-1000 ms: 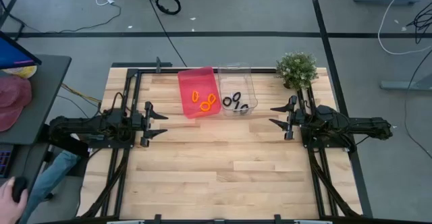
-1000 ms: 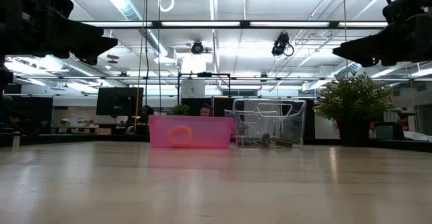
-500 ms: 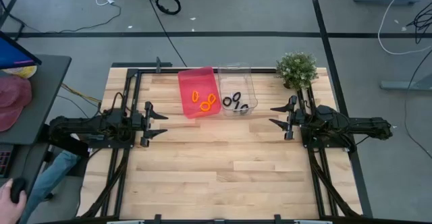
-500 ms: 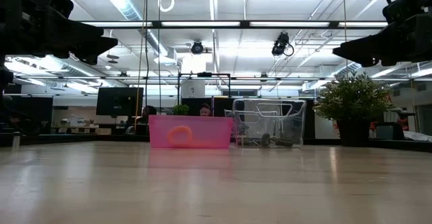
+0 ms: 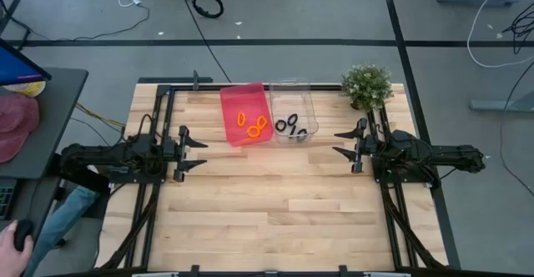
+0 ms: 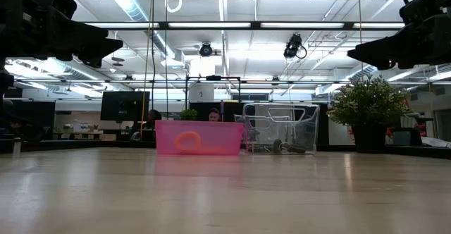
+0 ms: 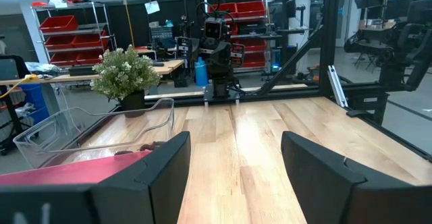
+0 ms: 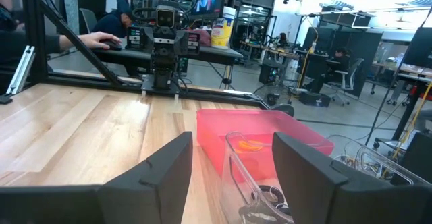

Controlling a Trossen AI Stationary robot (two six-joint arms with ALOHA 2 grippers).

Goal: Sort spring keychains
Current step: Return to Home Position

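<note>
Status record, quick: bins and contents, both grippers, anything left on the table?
red plastic bin: holds orange coiled spring keychains
transparent plastic bin: right beside it, holds black coiled spring keychains
left gripper: open, empty, over the table's left side
right gripper: open, empty, over the right side
wooden tabletop: no keychain visible outside the bins
</note>
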